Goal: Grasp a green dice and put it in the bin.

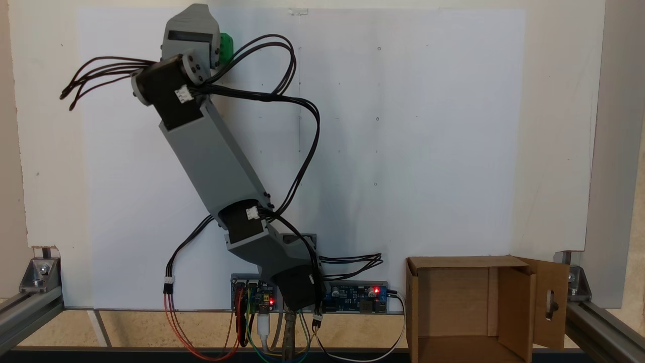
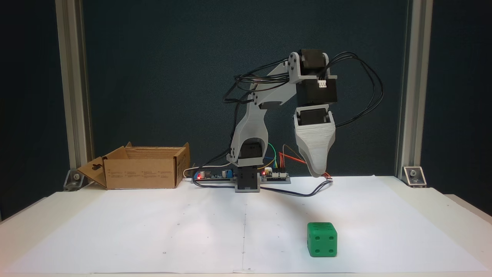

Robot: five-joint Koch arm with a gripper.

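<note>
The bin (image 2: 142,173), a cardboard box with flaps up, stands well apart from the gripper (image 2: 319,171), beyond the arm's base. The gripper hangs tip-down above the paper, its opening impossible to judge, holding nothing. The green dice (image 2: 322,239) rests on the paper below and nearer the camera, not touching it.

A green dice (image 2: 322,239) sits on white paper (image 2: 153,231) in the lower right of the frame, clear of the grey arm (image 2: 253,123) at centre. The gripper (image 2: 318,173) hangs point-down above and behind it, only one tip showing. The cardboard bin (image 2: 140,168) stands at left, flaps up.
</note>
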